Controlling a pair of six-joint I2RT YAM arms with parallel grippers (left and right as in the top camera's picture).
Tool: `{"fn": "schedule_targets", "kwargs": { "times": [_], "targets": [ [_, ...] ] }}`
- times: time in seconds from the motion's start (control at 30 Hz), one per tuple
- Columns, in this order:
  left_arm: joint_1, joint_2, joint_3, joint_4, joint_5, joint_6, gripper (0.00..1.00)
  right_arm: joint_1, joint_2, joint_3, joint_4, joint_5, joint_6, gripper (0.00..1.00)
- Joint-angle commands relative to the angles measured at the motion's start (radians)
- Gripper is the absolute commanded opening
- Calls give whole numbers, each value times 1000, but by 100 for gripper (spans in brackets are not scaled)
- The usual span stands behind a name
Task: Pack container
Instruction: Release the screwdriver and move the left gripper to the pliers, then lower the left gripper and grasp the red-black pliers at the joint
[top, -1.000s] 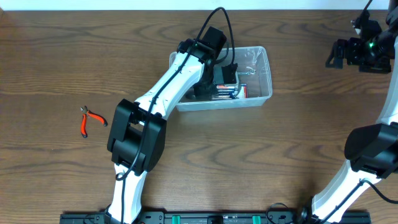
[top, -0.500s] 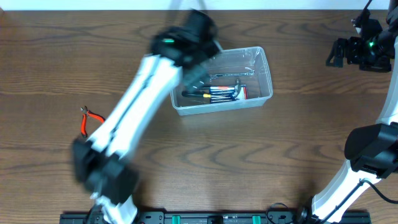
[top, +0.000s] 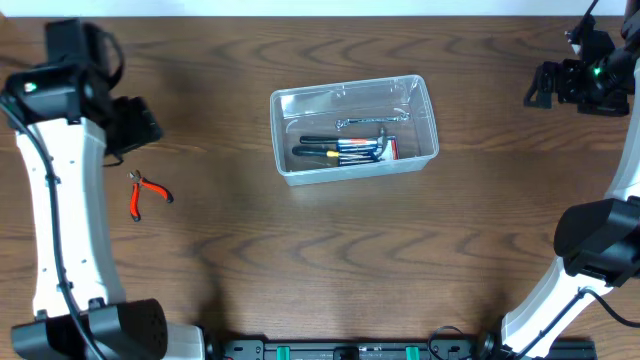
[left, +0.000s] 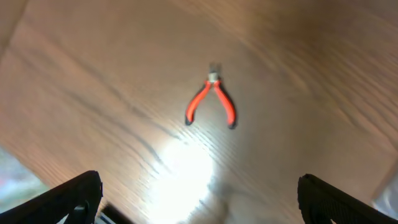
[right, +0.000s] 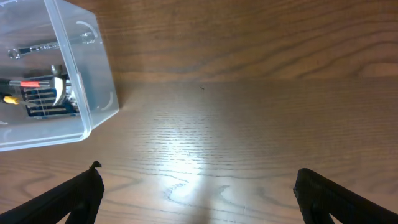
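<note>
The wooden table (top: 300, 260) lies beneath both arms. The clear plastic container (top: 428, 110) stands on it well apart from either set of jaws. It is far off to one side of the left jaws, and ahead and to the left of the right jaws, where one rounded corner shows in the right wrist view. The left gripper (left: 199, 202) is held high with its jaws spread wide and nothing between them, presumably so that a descent can be made onto what lies below. The right gripper (right: 198, 196) is likewise wide open and empty over bare wood, apparently parked aside to leave the container free to approach. Inside the container a slim wrench (top: 372, 121) lies along the far wall, and a dark-handled screwdriver (top: 322, 151) and a small blue case (right: 53, 106) lie beside it, so the packing is judged partly done. The red-handled pliers (left: 211, 102) lie flat ahead of the left jaws, roughly centred between them and untouched, and are judged the next item to be collected.
</note>
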Motion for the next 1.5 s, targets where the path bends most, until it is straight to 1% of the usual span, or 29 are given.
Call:
{"fn": "schedule_targets", "kwargs": {
  "times": [0.0,0.17,0.4,0.53,0.7,1.0,1.47],
  "targets": [
    [58,28,-113,63,28,-91,98,-3,3,6,-2,-16,-11,99],
    [105,28,-306,237,109,-109,99,-3,3,6,-4,-15,-11,99],
    [107,28,-553,459,115,-171,99,-3,3,6,-6,-16,-10,99],
    [105,29,-637,555,128,-177,99,-3,3,6,-9,-16,-10,99],
    [103,55,-649,613,146,-200,99,-2,3,6,-10,-16,-10,99],
    [100,210,-644,679,201,-203,99,-2,3,6,-25,-16,-10,99],
    [46,241,-602,756,200,-215,99,-2,3,6,-28,-16,-11,99]
  ]
}}
